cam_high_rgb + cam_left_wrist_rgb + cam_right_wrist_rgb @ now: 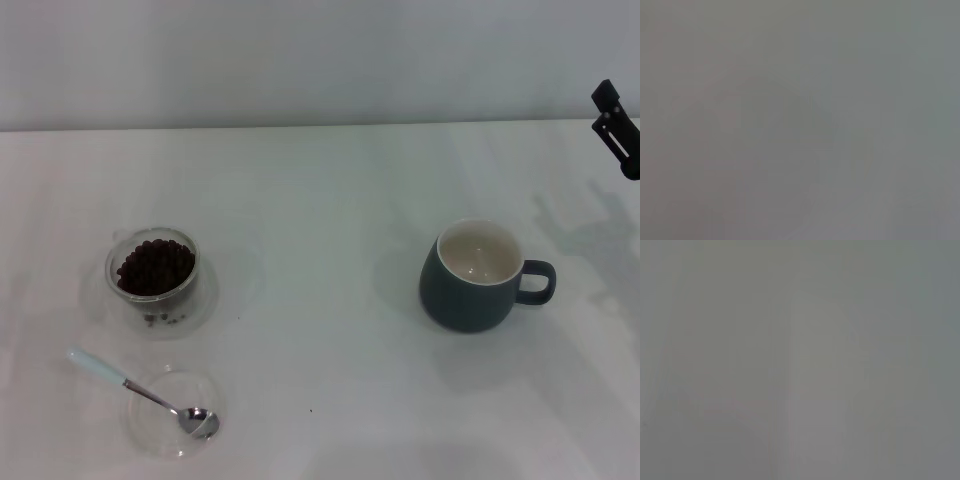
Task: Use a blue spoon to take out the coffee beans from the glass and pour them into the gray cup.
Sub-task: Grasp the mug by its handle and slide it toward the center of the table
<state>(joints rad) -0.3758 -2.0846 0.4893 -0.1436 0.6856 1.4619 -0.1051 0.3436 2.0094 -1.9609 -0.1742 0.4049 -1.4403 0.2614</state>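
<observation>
The fingers of the right gripper (pixel 618 130) are spread; only a dark part shows at the far right edge. The blue spoon (pixel 140 391) rests in a shallow glass dish (pixel 172 412), near left. Behind it, the glass (pixel 153 268) holds coffee beans (pixel 155 266). The gray cup (pixel 480 274) stands right, empty.

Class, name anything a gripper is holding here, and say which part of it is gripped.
Nothing is held. The spoon lies untouched, bowl in the glass dish; only the right gripper shows, far off.

Both wrist views are blank grey blur; the right gripper (pixel 618 128) is cut off by the head view's right edge; fingers spread.
</observation>
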